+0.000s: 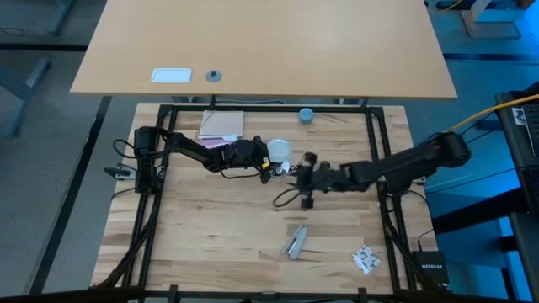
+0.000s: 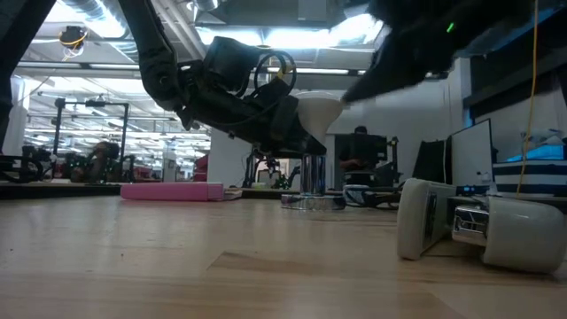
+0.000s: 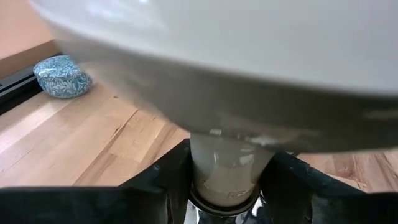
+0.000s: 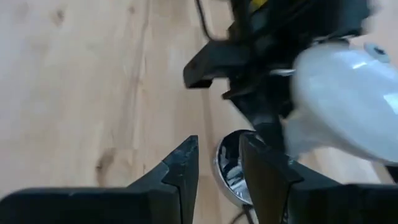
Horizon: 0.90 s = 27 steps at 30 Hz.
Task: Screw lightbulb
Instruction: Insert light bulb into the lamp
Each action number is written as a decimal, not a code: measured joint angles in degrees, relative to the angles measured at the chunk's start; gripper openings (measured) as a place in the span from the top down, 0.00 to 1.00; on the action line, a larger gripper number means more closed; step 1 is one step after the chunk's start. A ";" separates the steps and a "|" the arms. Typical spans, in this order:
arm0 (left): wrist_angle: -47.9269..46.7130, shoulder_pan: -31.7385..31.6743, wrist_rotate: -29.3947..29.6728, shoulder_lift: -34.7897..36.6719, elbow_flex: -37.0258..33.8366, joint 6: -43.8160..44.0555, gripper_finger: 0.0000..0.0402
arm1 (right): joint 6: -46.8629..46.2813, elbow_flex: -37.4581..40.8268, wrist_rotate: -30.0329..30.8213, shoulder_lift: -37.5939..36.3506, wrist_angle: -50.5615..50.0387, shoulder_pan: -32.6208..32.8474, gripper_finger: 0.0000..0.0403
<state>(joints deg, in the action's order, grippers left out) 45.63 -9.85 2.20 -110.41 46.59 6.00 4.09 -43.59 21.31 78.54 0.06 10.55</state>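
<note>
The frosted-white lightbulb (image 1: 279, 151) is in my left gripper (image 1: 263, 162), lifted near the table's middle; it also shows in the low view (image 2: 321, 112) and the right wrist view (image 4: 342, 102). The silvery socket (image 2: 312, 180) stands upright on its base on the table just below the bulb. My right gripper (image 4: 219, 163) hangs above the socket (image 4: 229, 174) from the right, its fingers a little apart, with nothing between them. My left gripper pinches the bulb's narrow neck (image 3: 225, 163) between its two fingers (image 3: 166, 182), one on each side. The round globe (image 3: 217, 56) sticks out beyond the fingertips. The bulb is lifted clear of the table, upright, above the socket.
A pink pad (image 1: 221, 124) lies at the far left of the bulb, a blue-grey round cap (image 1: 306, 114) by the far edge. A small silvery object (image 1: 295, 242) and a white packet (image 1: 364, 259) lie toward the near right. A black frame (image 1: 143, 210) borders the table.
</note>
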 joint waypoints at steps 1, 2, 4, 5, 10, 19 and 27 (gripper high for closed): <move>0.02 0.00 -0.01 0.00 -0.01 0.00 0.61 | 0.66 0.00 0.12 2.66 1.90 -0.06 0.70; 0.01 0.00 0.00 0.00 0.00 0.00 0.61 | 1.15 0.00 0.11 5.42 3.29 -0.07 0.70; 0.02 0.00 0.00 0.00 -0.02 0.00 0.61 | 2.45 0.00 0.25 11.25 6.67 -0.07 0.70; 0.02 0.00 0.00 0.00 0.00 0.00 0.61 | 2.77 0.00 0.97 13.99 8.42 -0.07 0.70; 0.02 0.02 -0.01 0.00 0.00 0.00 0.61 | 3.45 0.02 6.53 24.80 18.77 -0.07 0.70; 0.01 0.02 -0.02 0.00 -0.01 0.01 0.61 | 1.77 -0.28 15.08 30.49 23.90 -0.18 0.70; 0.01 0.04 -0.02 0.00 -0.01 0.01 0.61 | 1.77 -0.39 15.60 30.47 23.22 -2.11 0.70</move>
<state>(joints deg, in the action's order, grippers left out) 45.64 -9.80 2.17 -110.41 46.58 6.01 5.85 -43.99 36.91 109.01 23.28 8.44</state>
